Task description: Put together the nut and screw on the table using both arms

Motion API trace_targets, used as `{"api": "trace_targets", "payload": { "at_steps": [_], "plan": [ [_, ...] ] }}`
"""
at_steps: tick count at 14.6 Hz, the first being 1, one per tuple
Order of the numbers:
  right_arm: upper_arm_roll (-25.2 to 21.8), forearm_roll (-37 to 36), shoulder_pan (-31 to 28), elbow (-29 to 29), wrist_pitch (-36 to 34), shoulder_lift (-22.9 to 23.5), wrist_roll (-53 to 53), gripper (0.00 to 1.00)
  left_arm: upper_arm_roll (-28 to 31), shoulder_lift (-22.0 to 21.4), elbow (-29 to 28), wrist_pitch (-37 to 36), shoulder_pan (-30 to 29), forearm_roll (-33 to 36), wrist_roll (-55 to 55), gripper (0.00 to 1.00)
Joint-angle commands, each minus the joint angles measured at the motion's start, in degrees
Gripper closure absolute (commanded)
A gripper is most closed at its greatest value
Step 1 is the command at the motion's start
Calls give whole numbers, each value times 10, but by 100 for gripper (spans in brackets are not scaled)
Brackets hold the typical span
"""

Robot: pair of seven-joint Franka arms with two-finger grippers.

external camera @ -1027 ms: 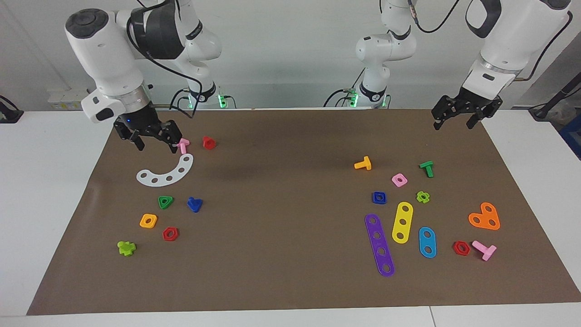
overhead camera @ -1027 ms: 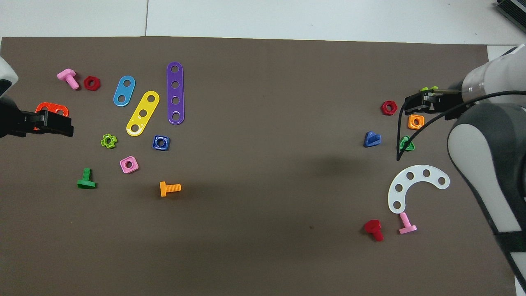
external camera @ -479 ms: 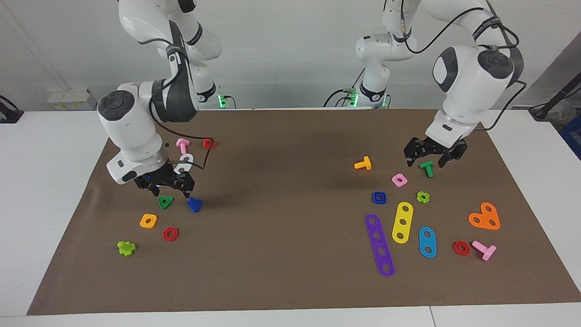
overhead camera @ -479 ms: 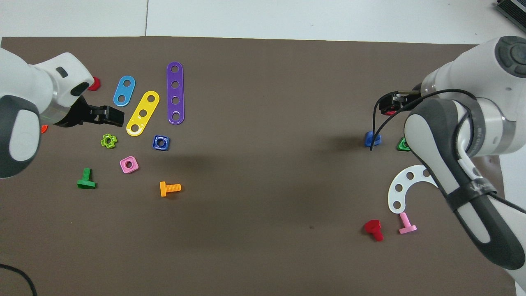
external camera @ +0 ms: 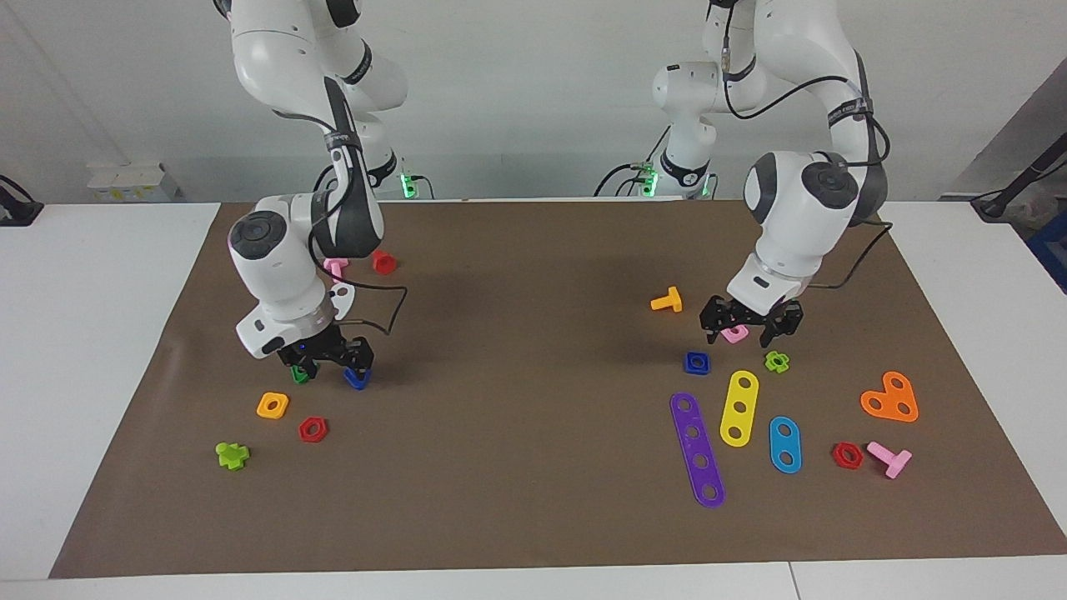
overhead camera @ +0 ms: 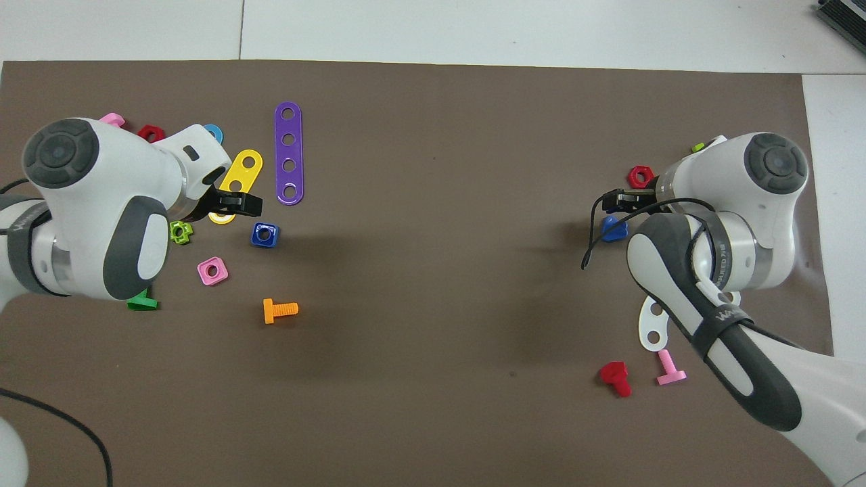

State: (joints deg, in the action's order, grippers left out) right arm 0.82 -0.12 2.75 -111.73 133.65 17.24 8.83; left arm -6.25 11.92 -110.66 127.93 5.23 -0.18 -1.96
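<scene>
Grippers on approach, fingers spread and empty: right gripper [external camera: 327,364] low over the screw [external camera: 358,377] beside the green triangular nut [external camera: 298,374], left gripper [external camera: 750,324] over the pink nut [external camera: 735,334], needing to centre on the blue nut [external camera: 697,362] lying farther from the robots on the table [external camera: 533,467].

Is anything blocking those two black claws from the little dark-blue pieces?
Nothing visible. The left gripper hangs over the pink nut, beside the nut; the right gripper is right at the screw.

Bright, even room light from above; soft shadows pool on the worktop [external camera: 533,517] beneath both arms, toward its centre. Both pictures sharp, without glare.
</scene>
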Motion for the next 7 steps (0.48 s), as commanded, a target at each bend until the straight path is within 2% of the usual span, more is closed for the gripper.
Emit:
{"api": "trace_targets", "payload": {
  "at_steps": [1, 3, 5, 6, 7],
  "plan": [
    [2, 7, 6, -31, 21, -8, -8, 22, 7, 24, -24, 66, 18, -4, -5, 4],
    [2, 7, 9, -39, 22, -9, -6, 24, 7, 42, -34, 82, 24, -4, -6, 7],
    [2, 7, 19, -45, 23, -12, -6, 30, 7, 53, -44, 85, 29, -4, -5, 10],
    [2, 7, 19, -46, 22, -12, -8, 43, 7, 52, -47, 80, 29, -4, -4, 11],
    [2, 7, 19, -47, 21, -13, -14, 61, 7, 51, -49, 76, 30, -4, -3, 12]
  ]
}}
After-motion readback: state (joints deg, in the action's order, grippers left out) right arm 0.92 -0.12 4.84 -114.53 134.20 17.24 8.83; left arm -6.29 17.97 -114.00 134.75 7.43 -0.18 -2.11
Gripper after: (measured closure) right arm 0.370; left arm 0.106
